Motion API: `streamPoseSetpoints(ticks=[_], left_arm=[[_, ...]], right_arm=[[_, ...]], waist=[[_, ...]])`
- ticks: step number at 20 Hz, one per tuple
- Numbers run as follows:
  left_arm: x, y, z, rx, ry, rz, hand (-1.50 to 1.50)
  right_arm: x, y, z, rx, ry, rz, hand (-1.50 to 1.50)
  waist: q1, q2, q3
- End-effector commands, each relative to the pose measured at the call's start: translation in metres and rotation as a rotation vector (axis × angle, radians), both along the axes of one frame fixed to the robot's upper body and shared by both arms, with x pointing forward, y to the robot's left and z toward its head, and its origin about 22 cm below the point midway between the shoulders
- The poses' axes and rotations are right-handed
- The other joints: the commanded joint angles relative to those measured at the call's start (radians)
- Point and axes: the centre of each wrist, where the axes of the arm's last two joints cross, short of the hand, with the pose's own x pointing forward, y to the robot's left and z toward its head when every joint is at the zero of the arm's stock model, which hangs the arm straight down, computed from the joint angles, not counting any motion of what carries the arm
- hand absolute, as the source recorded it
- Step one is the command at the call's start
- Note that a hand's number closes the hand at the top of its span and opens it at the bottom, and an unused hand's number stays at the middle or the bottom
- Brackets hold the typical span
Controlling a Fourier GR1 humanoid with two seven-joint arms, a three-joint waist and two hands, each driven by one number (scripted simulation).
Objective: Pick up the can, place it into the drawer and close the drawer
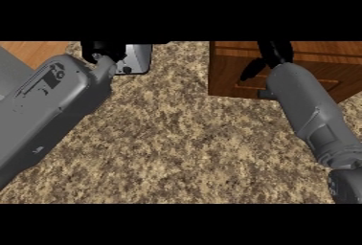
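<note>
The left hand (103, 50) clasps the silver can (139, 60) above the speckled counter (184, 139); the right hand (274, 52) meets the wooden drawer (230, 60).

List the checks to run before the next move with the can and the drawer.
1. Can in view: ok, at the view's top edge beside the left hand.
2. Left hand's hold on the can: cannot tell, the hand is partly cut off.
3. Right hand at the drawer: ok, it shows over the wooden unit.
4. Drawer open enough for the can: cannot tell.
</note>
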Motion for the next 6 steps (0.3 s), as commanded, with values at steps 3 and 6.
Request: streamPoseSetpoints(ticks=[3,6], left_arm=[[-0.002,0.006,-0.006,-0.001,0.007,0.019,-1.5],[-0.007,0.005,0.005,0.011,-0.011,0.004,-1.5]], right_arm=[[0.004,0.022,0.011,0.389,-0.037,0.037,-1.5],[0.008,0.017,0.025,0.423,-0.039,0.051,-1.5]], waist=[[0.011,-0.005,-0.007],[0.018,-0.008,-0.008]])
